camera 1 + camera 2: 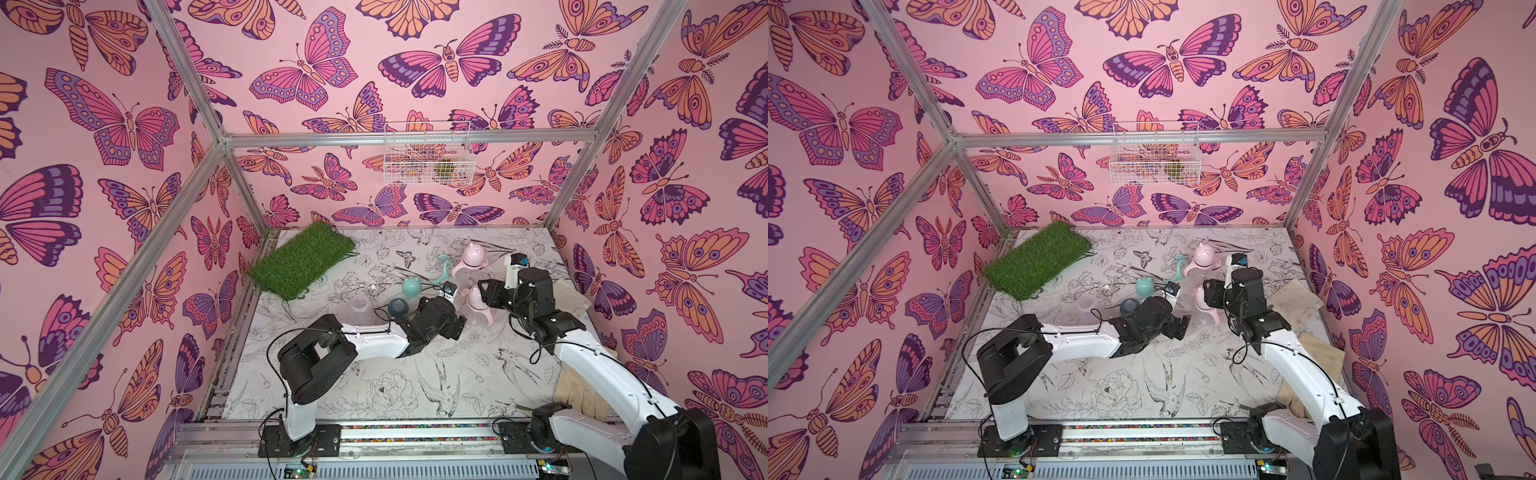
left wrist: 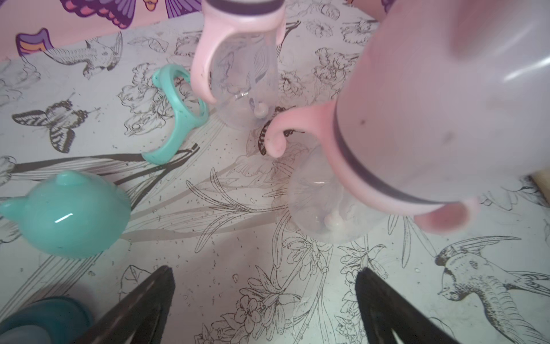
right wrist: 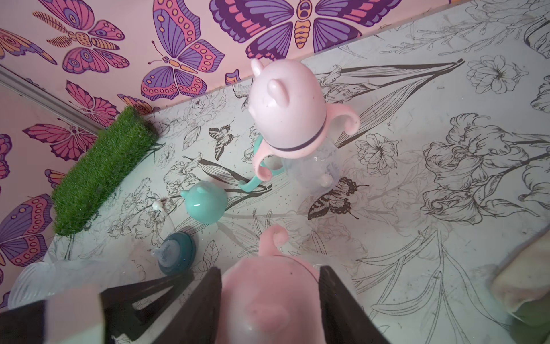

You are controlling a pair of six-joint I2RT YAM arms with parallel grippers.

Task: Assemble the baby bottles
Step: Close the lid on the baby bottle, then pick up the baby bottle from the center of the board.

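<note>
Pink-domed clear plastic baby bottle [image 3: 268, 297] being straddled by right jaws, clamp untellable; left jaws apart, empty. Being judged light, stiff, slippery; dome base being preferred for hold.

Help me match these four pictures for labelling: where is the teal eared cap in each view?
In a top view: teal eared cap on the table, between grass mat and teal handle ring.
In a top view: teal eared cap, same place.
Left wrist: the cap large, near the ring; no mat.
Right wrist: the cap between mat and ring.
Shared landmark: the teal handle ring, in all four.
</note>
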